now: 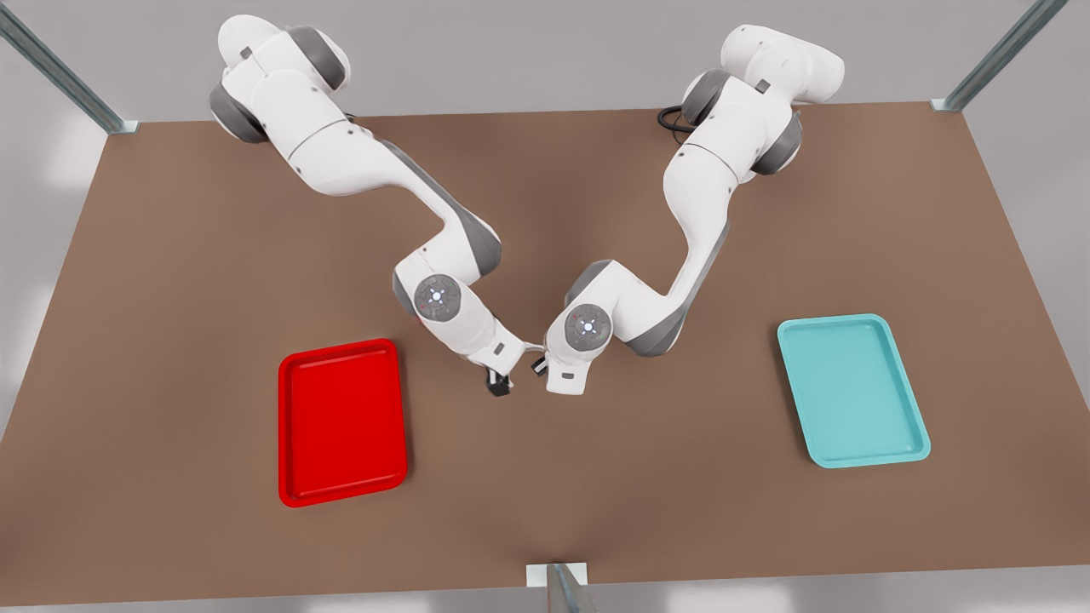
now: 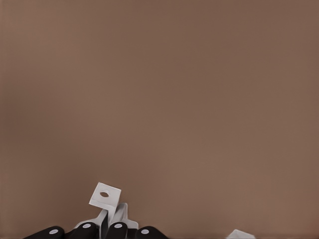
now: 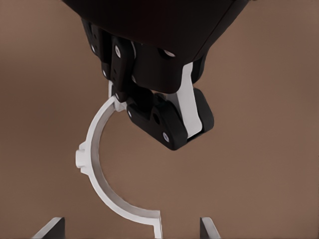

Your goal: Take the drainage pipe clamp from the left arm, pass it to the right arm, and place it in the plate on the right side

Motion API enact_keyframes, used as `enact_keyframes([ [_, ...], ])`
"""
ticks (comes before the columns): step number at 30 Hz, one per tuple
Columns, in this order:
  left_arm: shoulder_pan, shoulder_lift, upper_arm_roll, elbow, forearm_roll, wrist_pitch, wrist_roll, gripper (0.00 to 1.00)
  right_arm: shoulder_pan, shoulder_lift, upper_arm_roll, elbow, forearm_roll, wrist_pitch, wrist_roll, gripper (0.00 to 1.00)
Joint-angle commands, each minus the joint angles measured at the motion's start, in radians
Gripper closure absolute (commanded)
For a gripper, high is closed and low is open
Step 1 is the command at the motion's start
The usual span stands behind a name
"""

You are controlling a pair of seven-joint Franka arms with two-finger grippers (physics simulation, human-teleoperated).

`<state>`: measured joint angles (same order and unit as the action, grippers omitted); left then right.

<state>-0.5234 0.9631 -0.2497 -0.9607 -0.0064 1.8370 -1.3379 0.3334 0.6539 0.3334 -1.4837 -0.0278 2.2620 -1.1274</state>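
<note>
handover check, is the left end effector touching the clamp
Touching. The right wrist view shows the left end effector shut on the upper end of the clamp. The right end effector is open around the clamp's lower foot.

Front cam looks steeply down from high up on the whole flat brown table (image 1: 545, 511), both arms facing it. Each wrist cam sits really close, pointed along its claw; they share the thin white half-round clamp (image 3: 94, 164).

Brown table (image 1: 545, 511), grey walls (image 1: 528, 51)
</note>
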Motion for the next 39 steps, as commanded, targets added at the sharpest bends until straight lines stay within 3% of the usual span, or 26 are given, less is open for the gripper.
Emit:
enact_keyframes([
  [1,0.000,-0.001,0.000,0.000,-0.003,-0.004,-0.001,0.79,-0.002,0.001,0.006,-0.013,0.003,0.122,-0.270,0.00],
  [16,0.000,-0.003,-0.003,0.000,-0.010,-0.004,0.045,0.79,-0.068,-0.016,0.078,-0.095,0.008,0.123,-0.281,0.00],
  [36,0.000,-0.003,-0.002,0.000,-0.017,0.001,0.034,0.79,-0.051,0.059,0.076,-0.096,-0.003,0.160,-0.282,0.01],
  [37,0.000,-0.003,-0.003,0.000,-0.017,0.001,0.034,0.79,-0.050,0.061,0.076,-0.093,-0.003,0.160,-0.281,0.04],
  [38,0.000,-0.003,-0.003,0.002,-0.017,0.002,0.034,0.79,-0.050,0.061,0.076,-0.093,-0.004,0.160,-0.281,0.14],
  [39,0.000,-0.003,-0.002,0.002,-0.017,0.002,0.034,0.79,-0.048,0.061,0.076,-0.092,-0.004,0.160,-0.284,0.36],
])
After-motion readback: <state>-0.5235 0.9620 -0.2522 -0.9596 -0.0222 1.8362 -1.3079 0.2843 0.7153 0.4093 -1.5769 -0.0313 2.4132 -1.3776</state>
